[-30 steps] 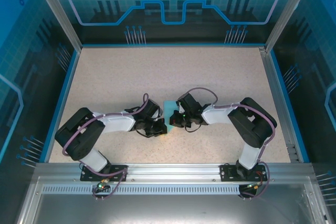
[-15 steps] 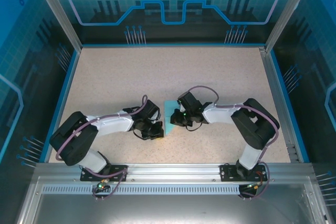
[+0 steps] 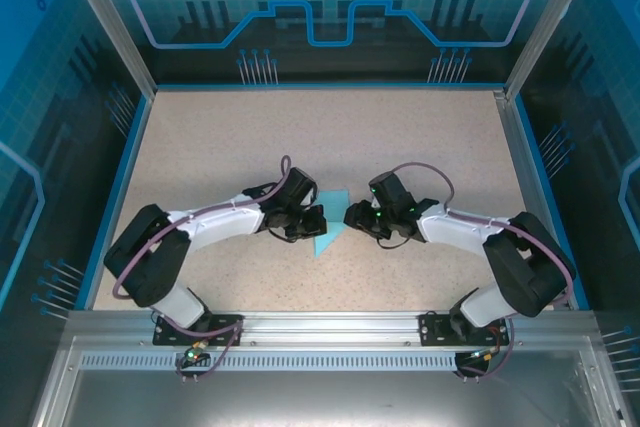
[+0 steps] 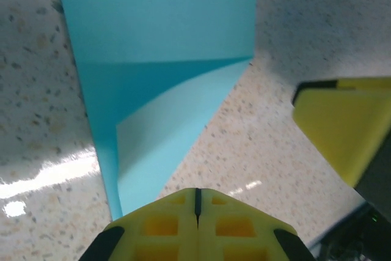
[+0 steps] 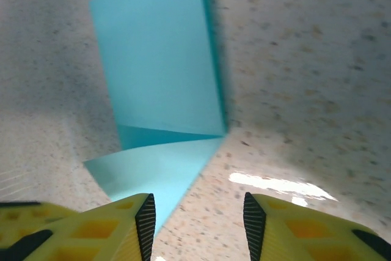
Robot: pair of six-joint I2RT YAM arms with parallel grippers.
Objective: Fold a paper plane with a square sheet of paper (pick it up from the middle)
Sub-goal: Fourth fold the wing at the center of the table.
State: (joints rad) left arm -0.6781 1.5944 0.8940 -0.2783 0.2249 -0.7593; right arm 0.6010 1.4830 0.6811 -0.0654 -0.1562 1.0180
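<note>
Cyan square sheet of paper (image 3: 329, 237) may be sprung open: left claw (image 3: 316, 219) shut at 10 o'clock, right claw (image 5: 198, 212) parted, empty.

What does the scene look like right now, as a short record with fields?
paper: square sheet of paper, light blue, partly folded, a crease across it, lying between the two arms
left pincer: shut, tips at the sheet's near edge; whether it grips the sheet is unclear
right pincer: open, holding nothing, facing the sheet
surface: speckled table
plane: not yet formed
</note>
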